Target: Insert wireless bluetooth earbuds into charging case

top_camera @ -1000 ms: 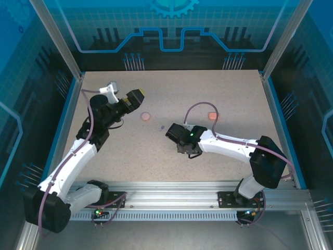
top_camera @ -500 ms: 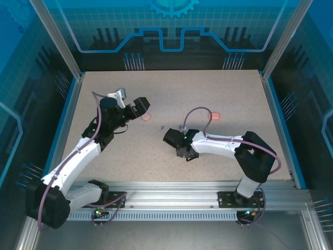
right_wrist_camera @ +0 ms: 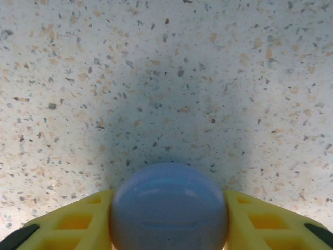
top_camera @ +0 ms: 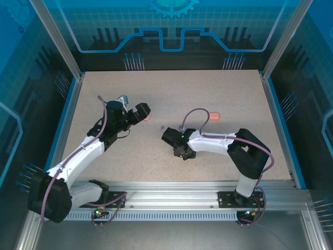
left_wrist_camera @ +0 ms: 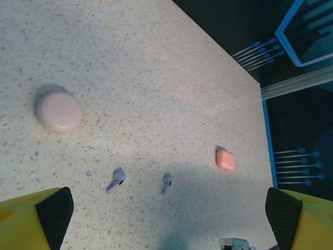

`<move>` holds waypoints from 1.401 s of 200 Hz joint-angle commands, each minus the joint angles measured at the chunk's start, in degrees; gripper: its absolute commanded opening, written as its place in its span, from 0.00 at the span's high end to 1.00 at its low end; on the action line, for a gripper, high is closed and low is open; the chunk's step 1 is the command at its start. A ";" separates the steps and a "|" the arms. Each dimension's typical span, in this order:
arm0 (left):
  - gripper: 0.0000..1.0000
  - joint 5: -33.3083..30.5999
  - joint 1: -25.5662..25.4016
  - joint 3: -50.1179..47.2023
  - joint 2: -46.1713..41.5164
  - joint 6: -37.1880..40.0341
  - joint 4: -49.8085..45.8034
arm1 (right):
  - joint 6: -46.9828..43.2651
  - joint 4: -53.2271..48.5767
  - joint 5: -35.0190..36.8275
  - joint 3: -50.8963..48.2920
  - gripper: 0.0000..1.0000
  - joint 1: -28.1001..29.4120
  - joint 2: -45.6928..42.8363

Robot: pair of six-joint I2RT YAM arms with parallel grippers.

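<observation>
Two purple earbuds (left_wrist_camera: 116, 180) (left_wrist_camera: 167, 183) lie apart on the speckled table, small in the top view (top_camera: 162, 127) (top_camera: 180, 126). My left gripper (left_wrist_camera: 169, 211) hangs above them, open wide, its yellow fingers (left_wrist_camera: 52, 208) at the frame's lower corners with nothing between them. From above, the left gripper (top_camera: 140, 111) sits just left of a round pink case (top_camera: 148, 117). My right gripper (right_wrist_camera: 169, 213) is shut on a rounded blue-purple charging case (right_wrist_camera: 169, 192), closed, low over the table. The right gripper (top_camera: 182, 151) covers that case from above. Pink and salmon cases are in view.
The round pink case (left_wrist_camera: 59, 111) rests left of the buds, and a small salmon case (left_wrist_camera: 225, 159) (top_camera: 214, 115) lies to their right. A blue rim (top_camera: 276, 120) and metal posts frame the table. The right arm's cable loops over the buds' area.
The left arm has swung down and right, bringing its gripper beside the pink case. The right gripper has moved lower while its elbow folded in, still holding the blue-purple case.
</observation>
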 commanded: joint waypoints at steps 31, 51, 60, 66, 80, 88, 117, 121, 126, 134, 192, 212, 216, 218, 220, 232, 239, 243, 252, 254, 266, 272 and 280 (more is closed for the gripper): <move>0.01 -3.41 -2.82 -6.00 -1.05 -3.14 2.11 | 5.36 1.97 -4.52 0.37 0.56 -2.83 -0.84; 0.01 -4.19 -3.79 -8.38 -2.07 -3.37 3.82 | 6.20 0.83 -4.80 1.45 0.56 -3.16 -0.37; 0.01 -4.50 -4.22 -8.64 -2.14 -2.88 3.49 | 6.36 0.05 -4.75 2.02 0.56 -3.12 0.06; 0.01 -4.74 -4.53 -8.81 -2.23 -2.36 3.64 | 6.44 -0.29 -4.72 2.29 0.56 -3.13 0.41; 0.01 -5.10 -4.98 -8.96 -2.24 -2.29 3.28 | 7.49 -1.42 -4.56 2.66 0.56 -3.16 1.00; 0.01 -4.95 -5.21 -9.25 -2.23 -2.54 3.53 | 8.27 -1.51 -4.47 2.44 0.56 -3.21 1.01; 0.01 -4.49 -6.01 -10.68 -2.15 -2.96 4.52 | 10.94 0.08 -6.27 1.27 0.56 -4.18 0.42; 0.01 -4.16 -6.01 -11.06 -2.15 -2.91 5.10 | 11.23 0.45 -6.71 1.06 0.56 -4.51 0.24; 0.01 -3.61 -6.01 -11.62 -2.10 -2.90 6.07 | 11.68 0.88 -7.23 0.92 0.56 -4.89 0.06; 0.01 -2.63 -5.97 -12.80 -2.03 -2.72 8.29 | 12.23 1.75 -8.18 0.63 0.56 -5.66 -0.37; 0.01 5.23 -6.37 -15.97 1.99 -0.31 20.91 | 14.67 6.20 -12.35 2.48 0.56 -11.50 -4.40; 0.01 7.35 -6.54 -16.38 4.49 0.25 24.91 | 16.11 8.66 -14.07 2.73 0.56 -13.46 -5.72; 0.01 7.83 -6.53 -16.39 5.14 0.32 25.65 | 16.45 9.06 -14.44 2.82 0.56 -13.90 -5.91; 0.01 8.06 -6.60 -16.39 5.46 0.42 25.95 | 16.61 9.24 -14.60 2.88 0.56 -14.14 -5.97; 0.01 8.38 -6.62 -16.39 5.78 0.47 26.29 | 16.74 9.37 -14.79 2.92 0.56 -14.26 -6.08; 0.01 9.65 -6.81 -16.55 7.54 0.84 28.96 | 17.64 10.36 -15.37 3.19 0.56 -15.24 -6.66; 0.01 10.41 -7.04 -16.67 8.57 1.06 30.87 | 18.19 10.93 -15.60 3.35 0.56 -15.64 -7.02; 0.01 10.91 -7.22 -16.82 9.11 1.26 31.87 | 18.55 11.19 -15.67 3.38 0.56 -15.88 -7.24; 0.01 11.83 -7.59 -16.81 10.43 1.82 33.81 | 19.17 11.97 -15.98 3.61 0.56 -16.40 -7.55; 0.02 12.07 -7.72 -16.82 10.67 2.02 34.17 | 19.29 12.07 -16.06 3.65 0.56 -16.46 -7.59; 0.02 12.88 -8.42 -16.57 12.00 3.25 36.00 | 20.00 12.95 -16.70 4.02 0.57 -16.98 -7.78; 0.03 13.06 -8.81 -16.41 12.54 4.00 36.74 | 20.35 13.23 -16.94 4.24 0.57 -17.17 -7.78; 0.03 13.27 -9.56 -16.07 13.16 5.05 37.12 | 20.76 13.75 -17.36 4.54 0.57 -17.42 -7.78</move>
